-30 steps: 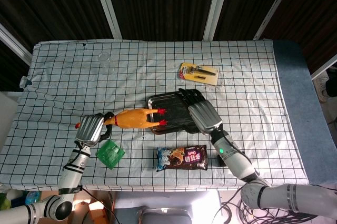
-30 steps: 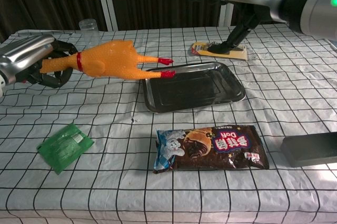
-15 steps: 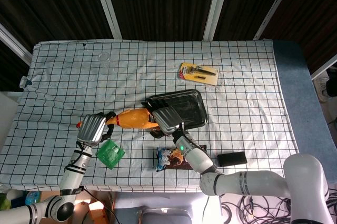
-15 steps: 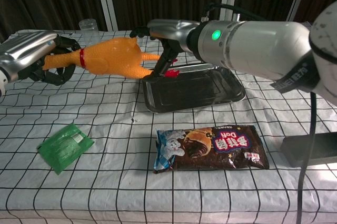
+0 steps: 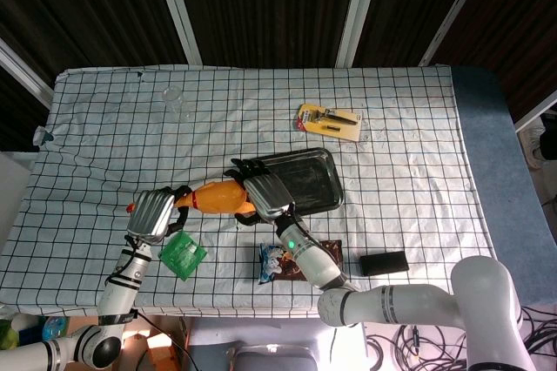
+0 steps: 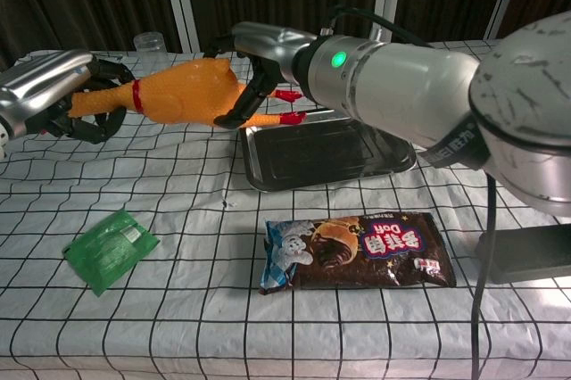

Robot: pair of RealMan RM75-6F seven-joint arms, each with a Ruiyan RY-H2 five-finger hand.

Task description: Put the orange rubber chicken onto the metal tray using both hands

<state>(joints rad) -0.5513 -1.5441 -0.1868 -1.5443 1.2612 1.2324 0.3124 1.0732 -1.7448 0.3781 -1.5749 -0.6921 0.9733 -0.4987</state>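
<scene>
rubber chicken rear hidden under right robot hand

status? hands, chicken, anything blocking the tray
Left hand holds chicken by the neck, right hand grips its rear. Chicken aloft, left of tray. Tray interior bare, nothing blocking.

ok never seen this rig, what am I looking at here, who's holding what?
Two robot arms with finger hands work at a checked table. One camera looks down from the head, the other looks out from the chest. The left hand grips the neck end of the orange rubber chicken; the right hand curls around its body near the legs, holding it in the air beside the metal tray. On the cloth lie a snack bag, a green packet, a yellow card pack and a clear cup.
</scene>
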